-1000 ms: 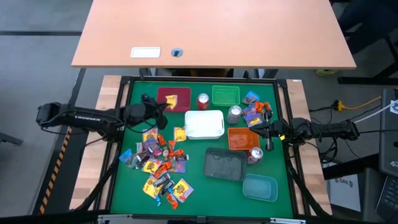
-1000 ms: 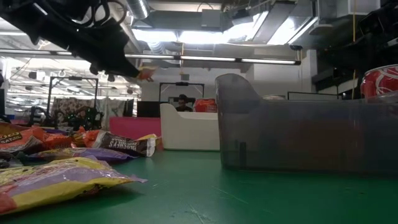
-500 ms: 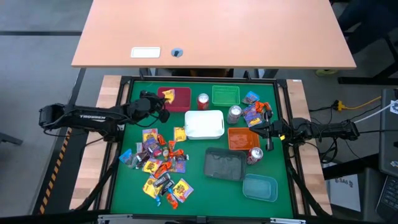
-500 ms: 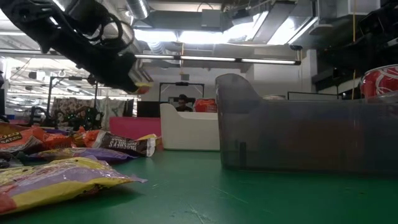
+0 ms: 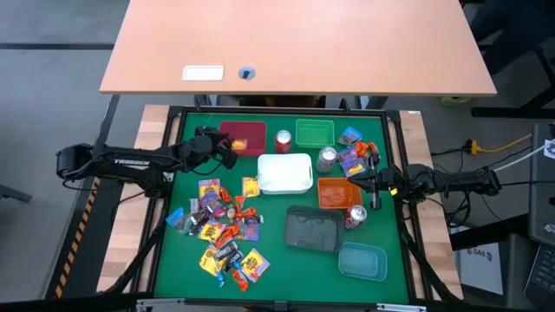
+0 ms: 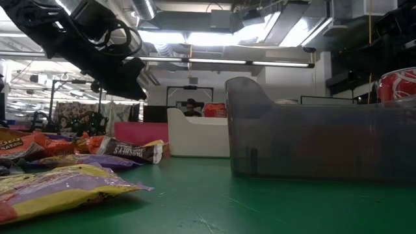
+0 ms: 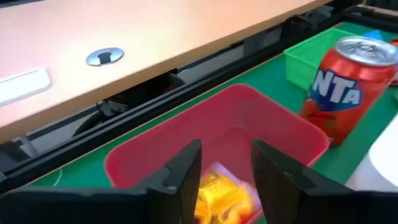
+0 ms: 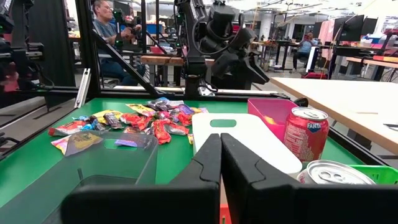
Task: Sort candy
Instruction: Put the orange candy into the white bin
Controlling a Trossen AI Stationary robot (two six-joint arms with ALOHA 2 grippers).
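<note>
Red tray [image 7: 249, 124] holding a yellow candy [image 7: 227, 196], left gripper [image 7: 225, 171] parted just above it (nothing held), candy pile [image 5: 224, 232] on the left of the mat, right gripper [image 8: 220, 163] closed, empty, near orange tray [image 5: 338, 192].

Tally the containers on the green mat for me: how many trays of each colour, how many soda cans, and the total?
Red tray: 1
Green tray: 1
White tray: 1
Orange tray: 1
Grey tray: 1
Teal tray: 1
Soda cans: 3 (red, two silver-topped)
Total: 9
</note>
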